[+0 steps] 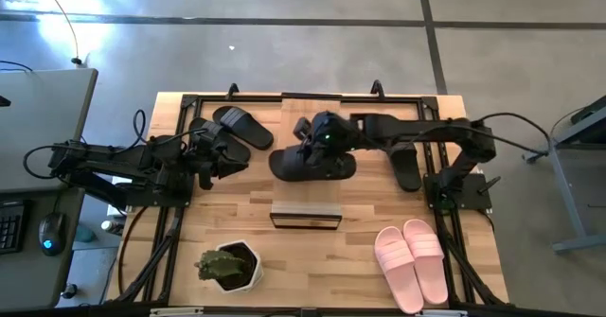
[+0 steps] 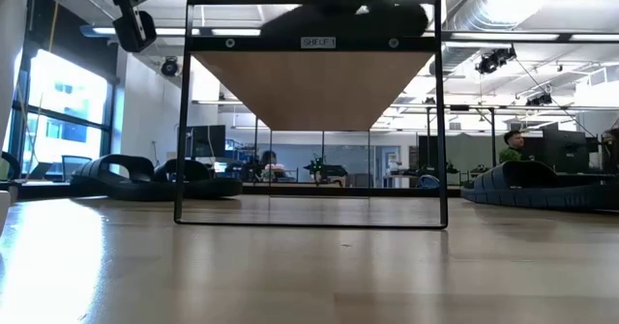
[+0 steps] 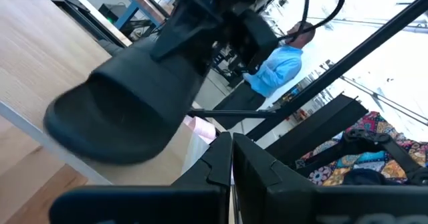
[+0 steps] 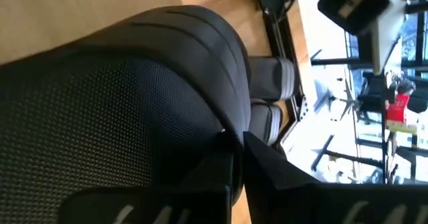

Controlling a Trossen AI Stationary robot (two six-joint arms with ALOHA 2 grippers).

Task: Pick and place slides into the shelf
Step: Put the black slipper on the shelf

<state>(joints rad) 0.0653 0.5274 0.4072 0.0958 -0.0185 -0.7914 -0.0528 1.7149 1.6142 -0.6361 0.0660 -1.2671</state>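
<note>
From above, I have the right gripper (image 1: pixel 317 147) out over the table centre, clamped on a black slide (image 1: pixel 312 164) that hangs over the middle of the shelf (image 1: pixel 305 213) top. The left gripper (image 1: pixel 210 158) waits at about 9 o'clock from that slide, beside another black slide (image 1: pixel 243 126) at 11 o'clock. A third black slide (image 1: pixel 405 166) lies at 3 o'clock by the right arm, the pink pair (image 1: pixel 414 260) sits at 5 o'clock, and a plant (image 1: pixel 228 265) at 7 o'clock. I judge this as mid-carry: the slide is lifted and must next come down onto the shelf top.

In the low view, the shelf frame (image 2: pixel 184 111) stands square, its plank (image 2: pixel 309 87) seen from beneath, with the carried slide (image 2: pixel 348 16) dark above the top rail. Slides rest on the table at either side (image 2: pixel 155 177) (image 2: pixel 542 184). The lower tier looks free, yet the top is the easier approach.

The left wrist view shows the carried slide (image 3: pixel 134 97) aloft over the shelf edge; this arm's own jaws look pressed together with nothing between them.

The right wrist view shows the jaws closed on the slide's strap (image 4: pixel 134 103). Room is open toward 6 o'clock; I would mind the thin frame rails when lowering.
</note>
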